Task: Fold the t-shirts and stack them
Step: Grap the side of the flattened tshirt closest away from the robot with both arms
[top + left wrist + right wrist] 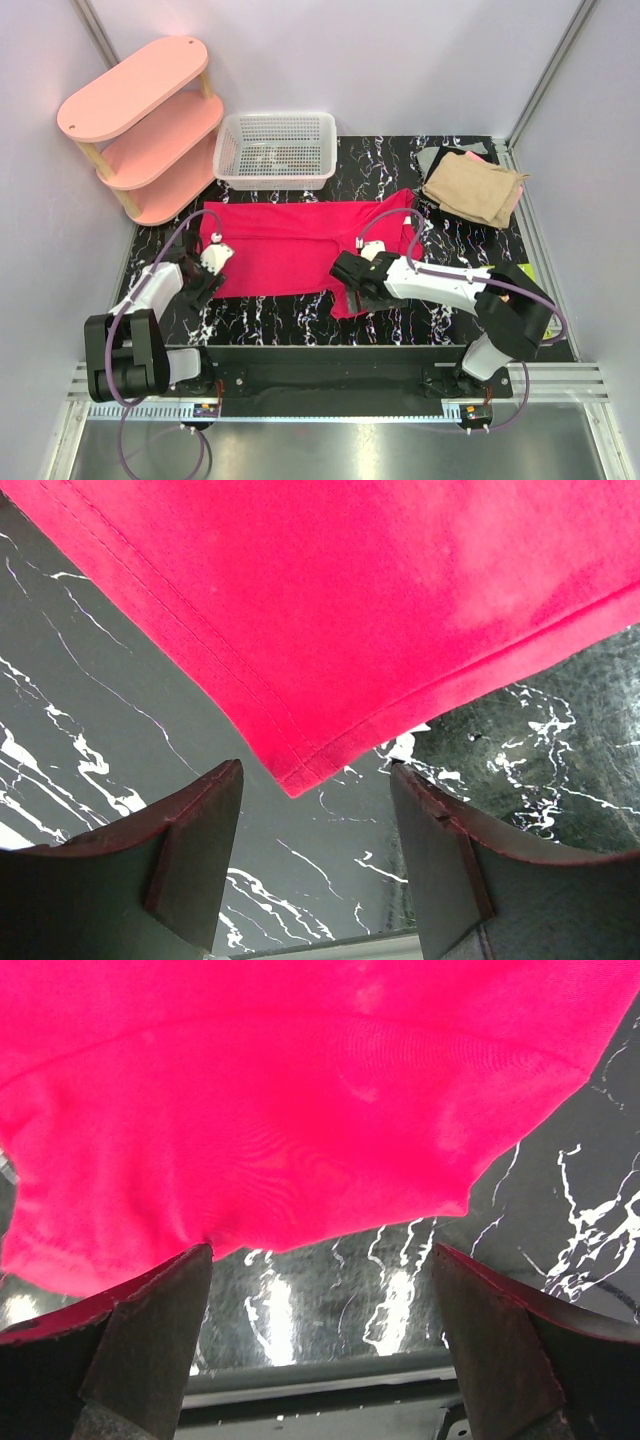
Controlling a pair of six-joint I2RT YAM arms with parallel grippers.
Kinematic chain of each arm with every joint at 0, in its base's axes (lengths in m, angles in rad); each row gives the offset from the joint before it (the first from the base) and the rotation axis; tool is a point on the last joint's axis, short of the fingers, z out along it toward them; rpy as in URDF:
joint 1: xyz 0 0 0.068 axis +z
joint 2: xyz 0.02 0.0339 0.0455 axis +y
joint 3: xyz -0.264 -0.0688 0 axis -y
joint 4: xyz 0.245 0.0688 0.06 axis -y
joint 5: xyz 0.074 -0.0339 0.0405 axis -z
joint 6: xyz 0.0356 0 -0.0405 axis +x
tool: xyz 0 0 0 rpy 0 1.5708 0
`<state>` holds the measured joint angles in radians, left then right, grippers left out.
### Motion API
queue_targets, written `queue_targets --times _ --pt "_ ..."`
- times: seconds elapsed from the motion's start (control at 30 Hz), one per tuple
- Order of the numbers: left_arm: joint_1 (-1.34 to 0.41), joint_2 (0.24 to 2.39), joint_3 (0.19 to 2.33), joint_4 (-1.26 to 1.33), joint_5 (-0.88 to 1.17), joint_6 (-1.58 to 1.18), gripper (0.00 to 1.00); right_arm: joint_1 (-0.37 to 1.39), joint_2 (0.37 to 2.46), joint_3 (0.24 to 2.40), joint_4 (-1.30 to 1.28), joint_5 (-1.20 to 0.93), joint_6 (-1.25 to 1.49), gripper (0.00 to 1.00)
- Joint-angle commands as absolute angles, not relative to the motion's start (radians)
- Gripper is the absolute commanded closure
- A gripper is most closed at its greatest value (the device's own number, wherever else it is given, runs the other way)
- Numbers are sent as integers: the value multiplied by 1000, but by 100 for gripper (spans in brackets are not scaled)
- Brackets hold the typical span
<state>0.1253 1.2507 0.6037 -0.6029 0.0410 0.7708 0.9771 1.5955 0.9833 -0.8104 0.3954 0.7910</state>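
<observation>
**Both tools lining up on the near edge of the crimson tee**

The bright crimson-pink short-sleeved cotton t-shirt (pixel 290 245) is lying spread flat across the middle of the black white-veined marble tabletop (pixel 280 320), hem to the left and one sleeve pointing at the near edge. The left tool (pixel 315 780) is hovering right over the hem's near corner, jaws standing partly apart and gripping nothing. By my read it is straddling that corner because a corner pinch lets a fold carry over cleanly. The right tool (pixel 320 1255) is facing the sleeve's lower edge with jaws spread wide, and it too is holding nothing. One finger is sitting right at the cloth's edge, though I cannot tell whether it is touching.

Counting up, one tee is waiting to be folded. At the far right corner a stack is showing four layers, with a folded tan shirt (pixel 475 185) on top, a pale pink edge (pixel 517 203) and a black piece beneath and a grey piece (pixel 435 158) peeking out behind. There is also one white mesh basket (pixel 270 170) and one pink three-tier shelf (pixel 135 85).
</observation>
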Motion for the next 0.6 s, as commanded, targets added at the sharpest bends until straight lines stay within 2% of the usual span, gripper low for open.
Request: queue_targets --times 0.0,0.23,0.47,0.57 --pt "129 1295 615 -549 69 769 33 953 1623 991 -804 436 816 3" --pt "130 1316 640 -575 83 753 32 905 1661 965 -738 382 798 4" --pt "130 1197 695 -707 205 762 25 899 1675 933 -700 353 799 5" --pt "129 1229 716 -729 218 755 25 896 1672 937 -696 350 799 5"
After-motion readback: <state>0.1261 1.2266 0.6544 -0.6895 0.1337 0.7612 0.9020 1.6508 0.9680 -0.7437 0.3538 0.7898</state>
